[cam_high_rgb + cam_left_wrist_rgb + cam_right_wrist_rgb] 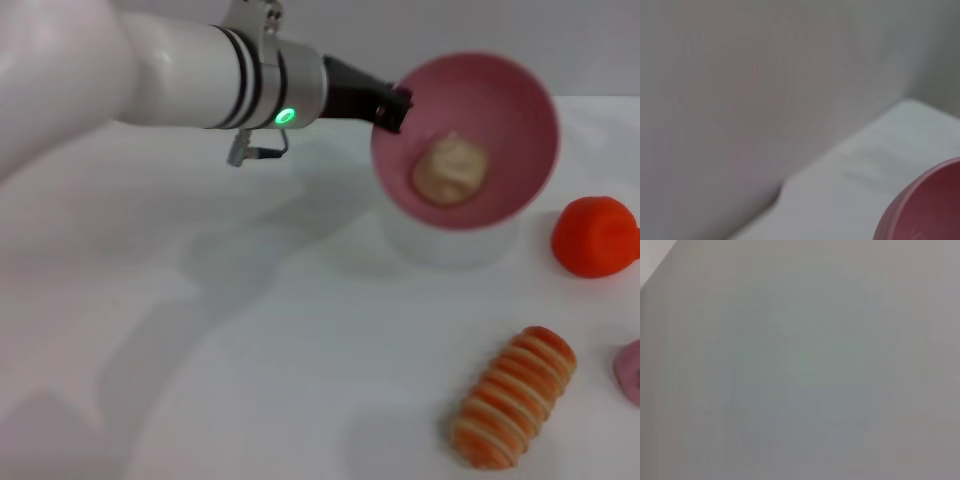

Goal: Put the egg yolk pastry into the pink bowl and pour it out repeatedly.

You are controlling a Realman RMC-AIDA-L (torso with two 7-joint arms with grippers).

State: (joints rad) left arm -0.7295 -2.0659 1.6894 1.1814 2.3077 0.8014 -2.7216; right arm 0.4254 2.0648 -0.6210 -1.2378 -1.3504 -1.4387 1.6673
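Egg yolk pastry (451, 168): inside pink bowl (520, 110), resting against the tilted inner wall. Pink bowl: lifted off white table (250, 330), tipped with opening toward the camera, shadow below. Left gripper (392, 108): clamped on the bowl's near-left rim. Right gripper: not seen in any view. Striped orange-and-cream roll (513, 397): on table, near front right. Orange-red object (593, 236): right of bowl, apart from it. Bowl edge (925, 210) visible in left wrist view.

A white desk (250, 330) is carrying a few things. An orange-and-cream striped roll (513, 397) is lying near its front right. An orange-red lump (594, 236) is sitting farther back at the right, and a pink piece (629, 370) is showing at the right edge.
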